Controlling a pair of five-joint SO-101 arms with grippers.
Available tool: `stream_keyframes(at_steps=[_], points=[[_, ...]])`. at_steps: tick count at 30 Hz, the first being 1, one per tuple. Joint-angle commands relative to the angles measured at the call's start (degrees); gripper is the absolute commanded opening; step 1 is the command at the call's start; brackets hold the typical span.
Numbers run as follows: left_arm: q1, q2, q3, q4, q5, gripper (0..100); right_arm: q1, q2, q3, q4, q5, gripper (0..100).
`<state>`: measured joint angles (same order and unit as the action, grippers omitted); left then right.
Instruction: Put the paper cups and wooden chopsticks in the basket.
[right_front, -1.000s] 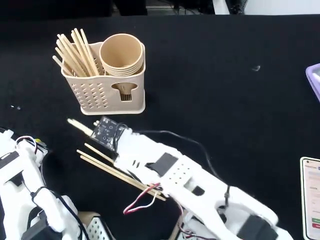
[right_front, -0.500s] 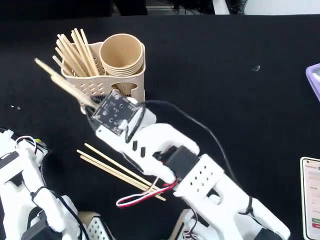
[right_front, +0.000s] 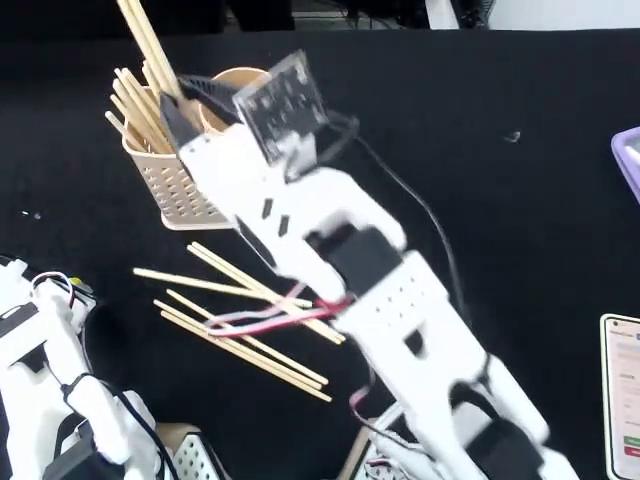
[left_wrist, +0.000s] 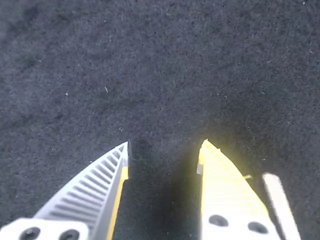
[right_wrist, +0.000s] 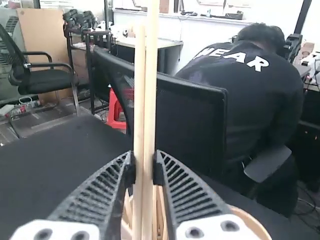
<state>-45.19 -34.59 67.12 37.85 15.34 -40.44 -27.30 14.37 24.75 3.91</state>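
The right pincer (right_wrist: 143, 162) is clamped on two held sticks (right_front: 150, 45), gripping them near upright above the basket (right_front: 180, 190), which sits at 10 o'clock in the high view. One half of the basket is crowded with stored sticks (right_front: 135, 110) and the other holds the cups (right_front: 232, 74).

The main danger, I judge, is the lower ends catching on the stored sticks or the rim. The pair would then wedge or lever out onto the surface. Most of their length stands above the grip, so they may also swivel. The arm's body leans close to the basket and could shove it.

Loose sticks (right_front: 240, 330) lie around 7 o'clock, with the arm's wires drooping over them, and a snag could scatter them. The left pincer (left_wrist: 165, 147) gapes open over bare surface.
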Motion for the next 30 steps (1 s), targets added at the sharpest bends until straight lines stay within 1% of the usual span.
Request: stream_keyframes(at_steps=[1, 5, 9, 14, 24, 30], points=[[0.75, -1.41, -1.89, -0.62, 0.0, 22, 0.88, 8.31, -13.76, -1.49, -0.88, 1.1], [0.84, -1.41, -1.89, -0.62, 0.0, 22, 1.14, 16.66, -24.66, -1.49, -1.14, 1.1], [2.86, -1.41, -1.71, -0.62, 0.0, 22, 1.14, 25.63, -34.68, -1.58, -0.88, 1.1], [2.86, -1.41, -1.71, -0.62, 0.0, 22, 1.14, 35.03, -44.26, -1.05, -0.88, 1.1], [2.77, -1.41, -1.45, -0.62, -0.09, 22, 5.19, 41.63, -44.53, -1.05, -1.23, 1.1], [2.77, -1.41, -1.45, -0.62, -0.09, 22, 4.84, 41.89, -37.67, -1.58, -1.23, 1.1]])
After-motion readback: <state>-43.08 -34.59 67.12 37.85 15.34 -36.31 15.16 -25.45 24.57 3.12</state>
